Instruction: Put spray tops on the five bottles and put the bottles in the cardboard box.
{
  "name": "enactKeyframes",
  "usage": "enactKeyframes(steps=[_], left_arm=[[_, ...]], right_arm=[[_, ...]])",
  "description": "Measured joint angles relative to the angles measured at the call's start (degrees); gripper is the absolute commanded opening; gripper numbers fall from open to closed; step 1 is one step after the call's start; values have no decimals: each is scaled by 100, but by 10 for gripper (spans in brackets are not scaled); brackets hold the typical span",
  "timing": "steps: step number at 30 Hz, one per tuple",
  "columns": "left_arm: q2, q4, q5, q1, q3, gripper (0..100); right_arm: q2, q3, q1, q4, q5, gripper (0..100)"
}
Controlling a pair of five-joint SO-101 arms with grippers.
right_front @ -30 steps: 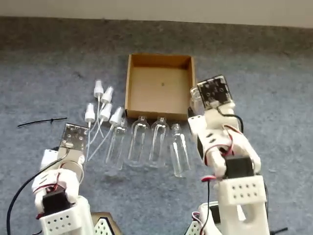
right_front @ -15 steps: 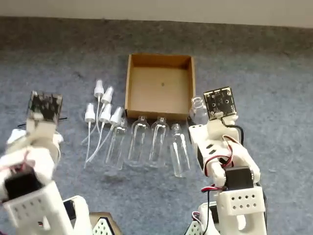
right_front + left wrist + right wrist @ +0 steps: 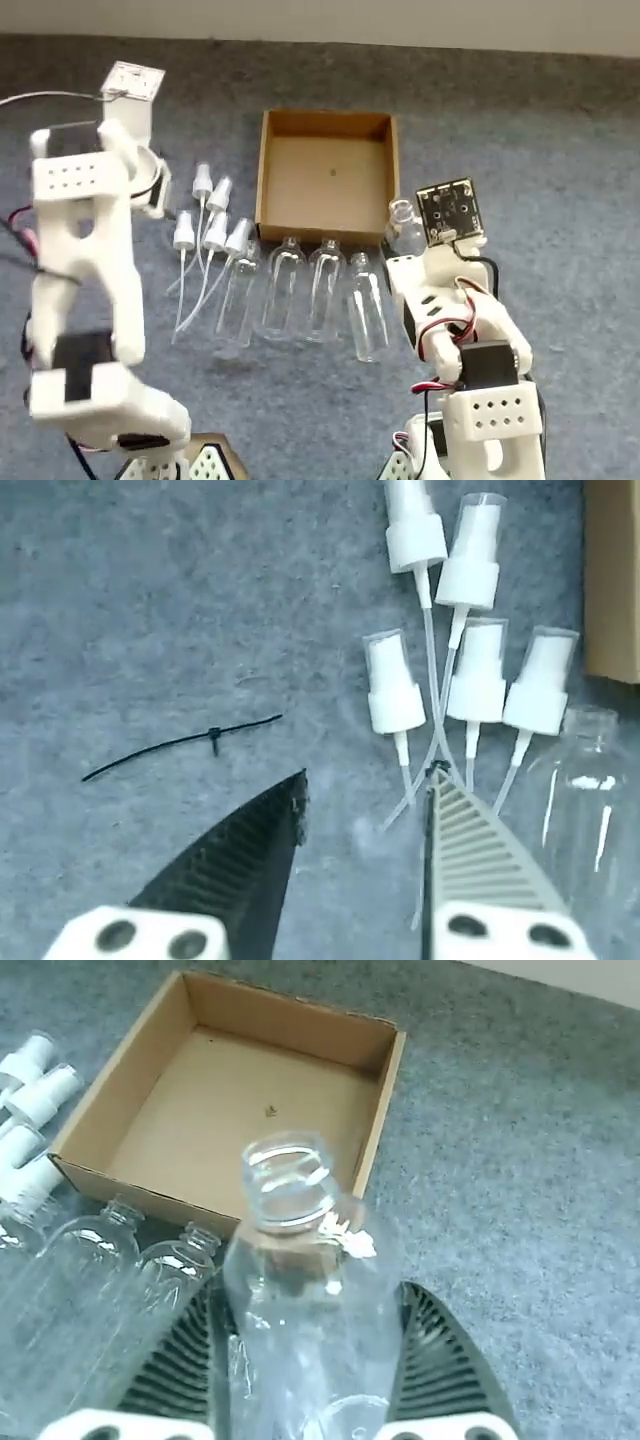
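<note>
Right gripper (image 3: 312,1355), low and right of centre in the high view, is clamped on a clear bottle: its two ribbed fingers (image 3: 175,1355) press the body from either side. This held bottle (image 3: 300,1280) stands roughly upright, its neck open with no top on it and the glass-clear body see-through. In the high view it sits just outside the lower right corner of the cardboard box.

Left of it, mid-frame, four bottles (image 3: 300,290) lie side by side on the grey carpet (image 3: 540,150), necks pointing toward the box, all uncapped and see-through. The rightmost lies just beside the right arm.

Further left and a little higher, five spray tops (image 3: 208,215) lie in a loose cluster, white with clear caps, their thin dip tubes trailing down the frame and crossing one another. The lowest top lies just beside the neck of the leftmost lying bottle.

Left gripper (image 3: 368,775) hangs above the carpet with its fingers partly open, gripping nothing; one fingertip overlaps the ends of the dip tubes in its wrist view. A black cable tie (image 3: 190,742) lies on the carpet beside it.

Farthest, upper centre, the cardboard box (image 3: 262,170) sits open, its brown floor showing a small dark speck.
</note>
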Motion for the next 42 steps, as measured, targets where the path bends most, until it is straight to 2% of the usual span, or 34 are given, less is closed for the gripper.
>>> enactKeyframes(steps=[5, 10, 15, 20, 24, 31, 37, 42], left_arm=[[1407, -44, 396, 264, -800, 181], [2286, -343, 466, 255, -976, 181], [2769, -607, 466, 264, -976, 181], [3024, -791, 519, 264, -976, 99], [3165, -826, 536, 264, -1020, 91], [3156, -800, 527, 264, -1266, 91], [2119, 229, 519, 264, -2110, 91], [809, 1046, 519, 264, -2840, 91]], right_arm=[[0, 0, 0, 0, 0, 5], [0, 0, 0, 0, 0, 5], [0, 0, -158, 0, 0, 5], [0, 0, -176, 0, 0, 5], [0, 0, -185, 0, 0, 5], [0, 0, -185, 0, 0, 5], [0, 0, -229, 0, 0, 5], [0, 0, -695, 0, 0, 5]])
